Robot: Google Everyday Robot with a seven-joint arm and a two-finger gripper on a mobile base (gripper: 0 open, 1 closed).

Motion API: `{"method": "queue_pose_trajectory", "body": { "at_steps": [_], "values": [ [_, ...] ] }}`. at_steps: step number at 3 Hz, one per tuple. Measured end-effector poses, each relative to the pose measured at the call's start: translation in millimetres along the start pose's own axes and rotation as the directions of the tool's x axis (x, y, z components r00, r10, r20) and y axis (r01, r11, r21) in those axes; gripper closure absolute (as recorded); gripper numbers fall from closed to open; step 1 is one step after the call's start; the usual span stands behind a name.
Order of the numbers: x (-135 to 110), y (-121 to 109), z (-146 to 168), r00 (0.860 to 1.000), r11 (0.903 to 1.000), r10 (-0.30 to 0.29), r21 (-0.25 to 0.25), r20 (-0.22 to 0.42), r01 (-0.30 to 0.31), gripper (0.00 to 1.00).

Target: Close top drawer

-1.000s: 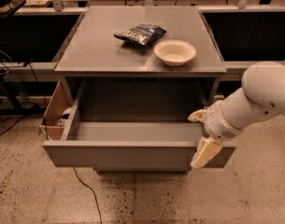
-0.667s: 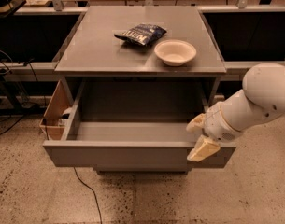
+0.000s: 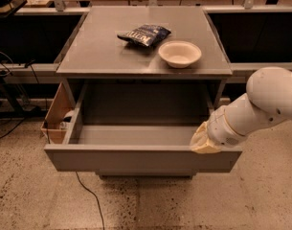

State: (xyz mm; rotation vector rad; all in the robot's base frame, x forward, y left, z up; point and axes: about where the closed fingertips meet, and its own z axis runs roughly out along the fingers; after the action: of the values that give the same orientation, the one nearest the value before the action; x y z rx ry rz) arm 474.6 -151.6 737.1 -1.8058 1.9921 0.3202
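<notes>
The top drawer is a wide grey drawer, pulled far out of the cabinet toward me. Its shallow grey box shows nothing inside. My gripper, cream-tipped on a thick white arm, comes in from the right. It sits at the right end of the drawer's front panel, on or just over the top edge. The lower drawer fronts are hidden under the open drawer.
On the grey cabinet top lie a dark snack bag and a white bowl. An open cardboard box stands left of the cabinet. A black cable runs over the speckled floor. Dark shelving flanks both sides.
My gripper has stayed at the drawer's right front corner, its open fingers closing at the front panel's top edge. The drawer stays open the same amount.
</notes>
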Motion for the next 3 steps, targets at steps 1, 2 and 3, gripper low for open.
{"method": "queue_pose_trajectory", "body": {
  "at_steps": [1, 2, 3],
  "values": [
    [15.6, 4.7, 5.3, 1.0, 0.9999, 0.01, -0.011, 0.005, -0.01, 1.0],
    [50.6, 14.9, 9.1, 0.999, 0.999, 0.034, -0.03, 0.031, -0.033, 1.0],
    [50.6, 14.9, 9.1, 0.999, 0.999, 0.034, -0.03, 0.031, -0.033, 1.0]
  ]
}}
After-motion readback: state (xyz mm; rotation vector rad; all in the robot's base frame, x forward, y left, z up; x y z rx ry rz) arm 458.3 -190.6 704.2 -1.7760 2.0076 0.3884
